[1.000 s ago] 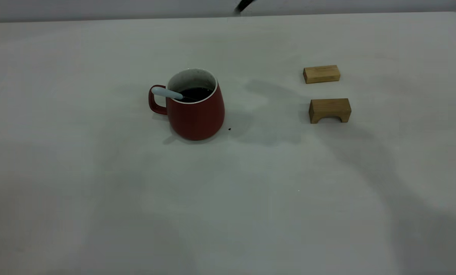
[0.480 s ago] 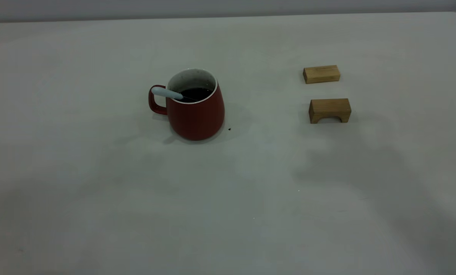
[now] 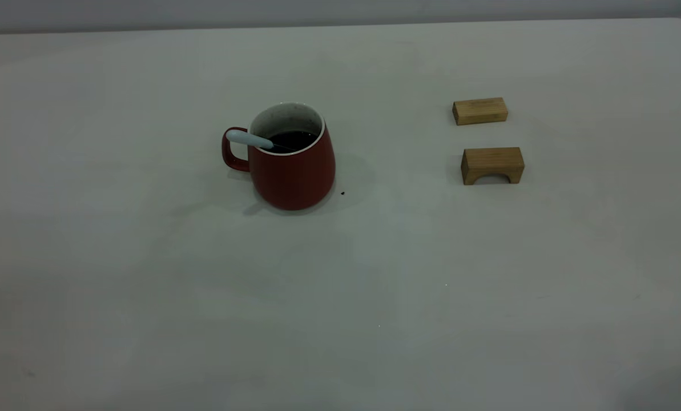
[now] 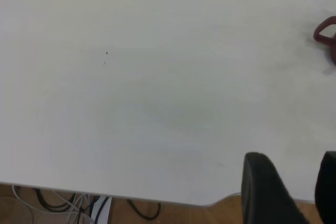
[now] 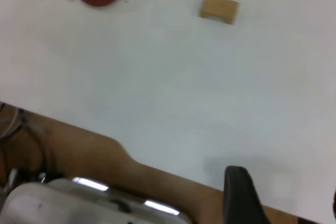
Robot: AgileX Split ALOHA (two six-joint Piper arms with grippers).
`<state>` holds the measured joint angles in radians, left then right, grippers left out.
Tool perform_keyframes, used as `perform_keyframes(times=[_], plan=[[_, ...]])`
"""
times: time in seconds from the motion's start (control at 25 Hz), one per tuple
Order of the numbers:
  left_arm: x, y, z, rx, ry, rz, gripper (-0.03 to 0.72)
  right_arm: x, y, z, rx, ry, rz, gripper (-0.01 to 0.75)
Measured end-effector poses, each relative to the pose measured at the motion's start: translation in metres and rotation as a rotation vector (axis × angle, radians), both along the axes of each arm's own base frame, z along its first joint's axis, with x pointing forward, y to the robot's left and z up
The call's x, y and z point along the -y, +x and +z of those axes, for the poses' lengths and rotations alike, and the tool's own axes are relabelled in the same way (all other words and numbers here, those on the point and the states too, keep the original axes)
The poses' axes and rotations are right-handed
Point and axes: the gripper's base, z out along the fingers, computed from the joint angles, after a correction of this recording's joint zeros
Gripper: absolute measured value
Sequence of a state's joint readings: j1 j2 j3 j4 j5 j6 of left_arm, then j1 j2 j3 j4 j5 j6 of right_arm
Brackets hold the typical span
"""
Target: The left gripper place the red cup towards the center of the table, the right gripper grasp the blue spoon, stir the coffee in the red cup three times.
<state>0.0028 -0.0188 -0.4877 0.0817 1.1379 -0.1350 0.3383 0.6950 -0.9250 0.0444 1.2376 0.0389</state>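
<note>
An arm shadow still lies on the counter (image 3: 146, 297) at the near right. Left gripper (image 4: 291, 190) and right gripper (image 5: 283, 195) hang with fingers apart, empty, over its edges. Red cup (image 3: 291, 165) stands mid-counter, coffee (image 3: 293, 139) dark inside, blue spoon (image 3: 249, 138) leaning on its rim.

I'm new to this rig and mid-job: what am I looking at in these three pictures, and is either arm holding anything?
The wide picture looks across the table from outside; neither arm shows in it. The red cup stands there with coffee inside and the blue spoon leaning in it, handle over the rim. To the right lie a flat block and an arched block. The other pictures come from cameras on each arm's wrist. The left end effector and the right end effector are near the table's edge, open, holding nothing.
</note>
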Motion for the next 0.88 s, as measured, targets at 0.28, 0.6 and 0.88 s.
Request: perform_keyframes(times=[0.28, 0.6, 0.88], plan=[[0.000, 0.000, 0.000, 0.000, 0.000, 0.000, 0.318, 0.034, -0.072, -0.051, 0.177, -0.018, -0.213, 0.456], [0.000, 0.000, 0.000, 0.000, 0.000, 0.000, 0.318, 0.034, -0.083, -0.091, 0.266, 0.013, -0.350, 0.456], [0.000, 0.000, 0.000, 0.000, 0.000, 0.000, 0.318, 0.030, -0.089, -0.097, 0.324, -0.002, -0.264, 0.456]])
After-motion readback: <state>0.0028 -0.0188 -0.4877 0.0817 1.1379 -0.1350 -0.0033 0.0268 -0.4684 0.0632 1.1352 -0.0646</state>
